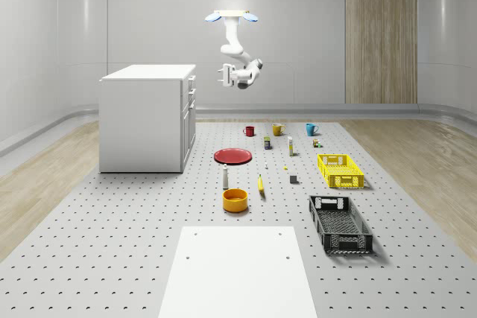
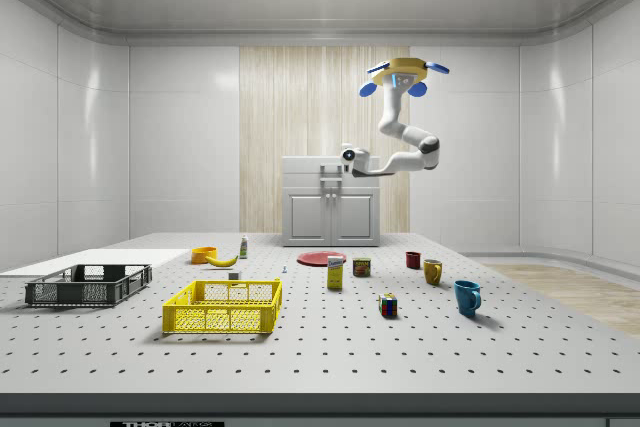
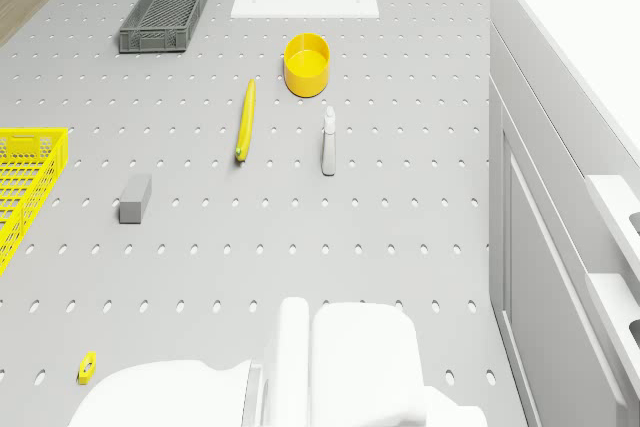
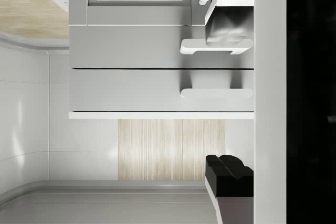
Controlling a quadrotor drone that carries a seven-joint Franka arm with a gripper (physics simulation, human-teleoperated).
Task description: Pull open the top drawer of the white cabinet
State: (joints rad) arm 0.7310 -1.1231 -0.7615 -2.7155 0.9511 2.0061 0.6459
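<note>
White and shut, the top drawer [image 1: 191, 82] sits at the top of the cabinet [image 1: 143, 117] front, on the pegboard table [image 1: 112, 236] toward the whole-scene view's left. The gripper [image 1: 221, 76] hangs in the air just off that front at drawer height, apart from the handle [image 4: 216, 92], fingers spread. The drone [image 1: 232, 16] hovers above the table beside the cabinet's front.

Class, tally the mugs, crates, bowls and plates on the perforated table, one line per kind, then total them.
Mugs: 3 (red mug, yellow mug, blue mug)
Crates: 2 (yellow crate, black crate)
Bowls: 1 (yellow bowl)
Plates: 1 (red plate)
Total: 7
</note>
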